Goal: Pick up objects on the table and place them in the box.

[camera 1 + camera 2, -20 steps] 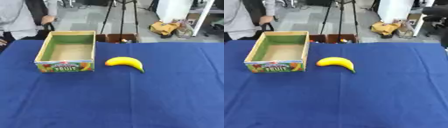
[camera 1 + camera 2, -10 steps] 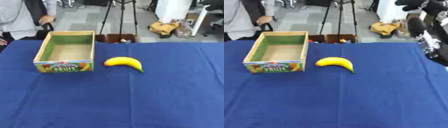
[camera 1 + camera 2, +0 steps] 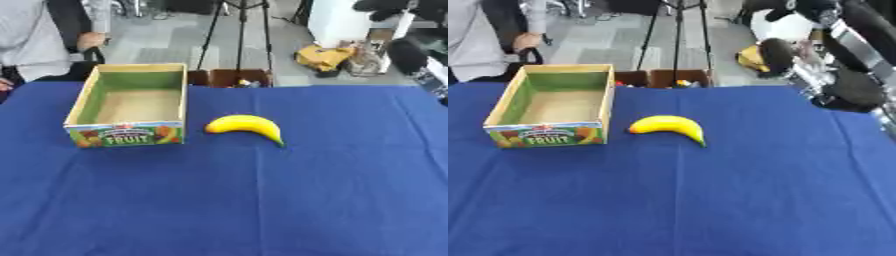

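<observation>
A yellow banana [image 3: 248, 125] lies on the blue tablecloth near the middle, its curve arching up. To its left stands an open cardboard fruit box [image 3: 128, 135] with a green inner wall and nothing inside. My right arm reaches in from the upper right, black with silver joints. Its blurred hand [image 3: 848, 90] hovers over the far right part of the table, well right of the banana and touching nothing. My left hand does not show.
The blue table [image 3: 262, 200] stretches wide in front and to the right. Beyond its far edge are a tripod [image 3: 238, 30], small brown boxes on the floor [image 3: 229, 77] and yellow clutter [image 3: 325, 56].
My right arm has come in from the upper right and moved further left over the table's far right part. Banana and box have stayed put.
</observation>
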### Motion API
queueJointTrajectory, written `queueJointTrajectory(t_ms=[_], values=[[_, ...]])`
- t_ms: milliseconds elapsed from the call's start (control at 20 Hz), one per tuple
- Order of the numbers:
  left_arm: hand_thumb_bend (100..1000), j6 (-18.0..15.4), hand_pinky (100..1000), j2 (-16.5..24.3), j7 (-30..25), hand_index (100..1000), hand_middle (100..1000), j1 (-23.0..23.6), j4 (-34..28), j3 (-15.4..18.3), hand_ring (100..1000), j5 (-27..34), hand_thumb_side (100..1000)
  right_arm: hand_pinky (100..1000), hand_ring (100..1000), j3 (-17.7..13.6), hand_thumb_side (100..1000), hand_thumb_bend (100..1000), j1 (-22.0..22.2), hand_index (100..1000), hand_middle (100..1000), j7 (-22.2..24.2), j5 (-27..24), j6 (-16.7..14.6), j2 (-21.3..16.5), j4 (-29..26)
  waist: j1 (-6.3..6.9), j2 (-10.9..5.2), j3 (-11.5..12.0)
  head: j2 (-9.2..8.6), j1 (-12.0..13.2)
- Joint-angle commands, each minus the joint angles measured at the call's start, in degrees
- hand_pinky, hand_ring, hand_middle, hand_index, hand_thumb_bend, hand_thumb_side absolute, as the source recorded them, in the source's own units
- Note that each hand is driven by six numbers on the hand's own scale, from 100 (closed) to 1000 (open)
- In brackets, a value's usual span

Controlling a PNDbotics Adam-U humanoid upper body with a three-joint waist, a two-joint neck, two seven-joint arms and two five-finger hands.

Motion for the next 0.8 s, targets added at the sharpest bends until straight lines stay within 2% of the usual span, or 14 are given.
queueJointTrajectory(t_ms=[50,250,550,650,700,800], values=[[100,-0.05,559,1.08,-0.22,876,733,-0.45,-1.15,-0.17,666,0.42,989,766,877,0.76,999,312,-1.51,909,757,2.7,1.5,1.24,-1.92,1.19,0.03,-1.09,0.2,-0.58,-0.4],[100,-0.03,558,1.04,-0.35,876,733,-0.47,-1.15,-0.26,666,0.56,989,782,890,2.27,985,377,-3.29,959,752,6.04,2.88,2.12,-0.95,5.27,0.04,-1.16,0.47,-0.81,-0.66],[100,-0.02,558,0.97,-0.56,875,733,-0.51,-1.15,-0.45,665,0.78,986,803,921,4.34,960,454,-7.09,971,798,9.86,7.04,1.81,1.15,12.52,-0.01,-1.16,0.79,-0.88,-1.16],[100,0.01,558,0.96,-0.62,875,732,-0.51,-1.15,-0.5,665,0.88,985,813,939,4.93,930,487,-8.47,972,809,10.48,8.6,1.69,2.19,15.06,-0.02,-1.08,0.93,-0.84,-1.42],[100,0.02,557,0.95,-0.64,875,732,-0.53,-1.15,-0.53,665,0.92,985,823,950,5.16,867,514,-9.21,966,811,10.72,9.35,1.71,2.81,16.38,-0.02,-1.04,1.0,-0.81,-1.61],[100,0.02,557,0.93,-0.7,875,732,-0.56,-1.15,-0.58,664,1.02,984,828,953,5.58,811,524,-10.72,956,801,11.04,10.54,1.8,4.13,18.98,-0.04,-0.95,1.13,-0.76,-1.91]])
